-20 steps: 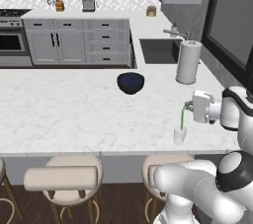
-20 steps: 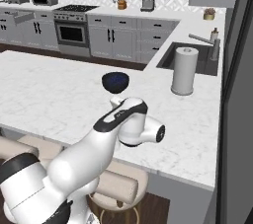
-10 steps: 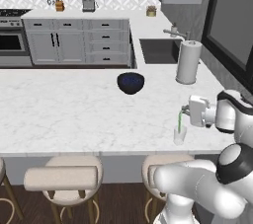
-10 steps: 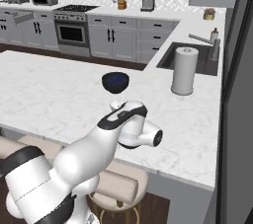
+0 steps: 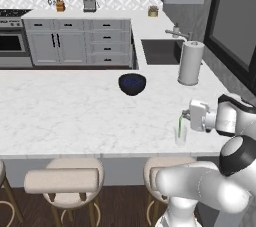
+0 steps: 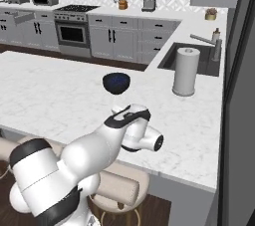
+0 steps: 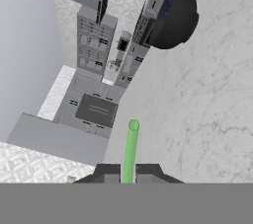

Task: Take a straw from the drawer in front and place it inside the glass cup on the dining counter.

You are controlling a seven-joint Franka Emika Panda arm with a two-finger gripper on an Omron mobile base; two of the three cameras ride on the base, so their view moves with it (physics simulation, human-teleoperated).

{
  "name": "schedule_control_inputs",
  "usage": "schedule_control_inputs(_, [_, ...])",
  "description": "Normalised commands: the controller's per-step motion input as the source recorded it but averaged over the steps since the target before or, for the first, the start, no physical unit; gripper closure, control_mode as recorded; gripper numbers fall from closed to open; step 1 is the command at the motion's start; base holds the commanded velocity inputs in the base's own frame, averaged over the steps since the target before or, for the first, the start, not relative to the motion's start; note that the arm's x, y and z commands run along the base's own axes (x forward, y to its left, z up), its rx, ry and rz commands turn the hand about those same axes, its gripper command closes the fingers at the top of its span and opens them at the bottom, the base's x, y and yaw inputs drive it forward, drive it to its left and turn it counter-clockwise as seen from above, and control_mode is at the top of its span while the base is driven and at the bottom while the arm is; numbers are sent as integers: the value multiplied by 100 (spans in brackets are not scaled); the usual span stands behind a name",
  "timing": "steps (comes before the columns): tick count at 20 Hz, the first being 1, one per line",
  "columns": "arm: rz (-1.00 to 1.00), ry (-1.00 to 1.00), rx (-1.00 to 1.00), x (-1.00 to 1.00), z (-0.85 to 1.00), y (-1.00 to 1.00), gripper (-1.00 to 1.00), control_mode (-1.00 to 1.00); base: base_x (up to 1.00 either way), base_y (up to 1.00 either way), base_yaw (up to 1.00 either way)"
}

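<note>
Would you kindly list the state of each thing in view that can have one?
straw: upright, lower end inside the cup, top pinched by the end effector.
glass cup: upright on the dining counter, near its front edge.
end effector: shut on the straw.
blue bowl: upright.
paper-towel roll: standing.

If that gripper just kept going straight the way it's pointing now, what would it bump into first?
The gripper, shut on the straw, points sideways, low across the dining counter. In the hand view the dark blue bowl lies ahead but off to one side. Probably it would skim the marble first, though depth is unclear.
</note>
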Motion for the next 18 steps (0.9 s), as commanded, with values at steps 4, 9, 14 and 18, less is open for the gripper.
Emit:
schedule_control_inputs(4, [0,-2,2,0,-4,0,100,-100,0,0,0])
schedule_control_inputs(9, [0,-4,0,-10,-1,0,100,-100,0,0,0])
schedule_control_inputs(14, [0,-2,0,-22,0,0,100,-100,0,0,0])
schedule_control_inputs(18, [0,0,0,-15,-3,0,100,-100,0,0,0])
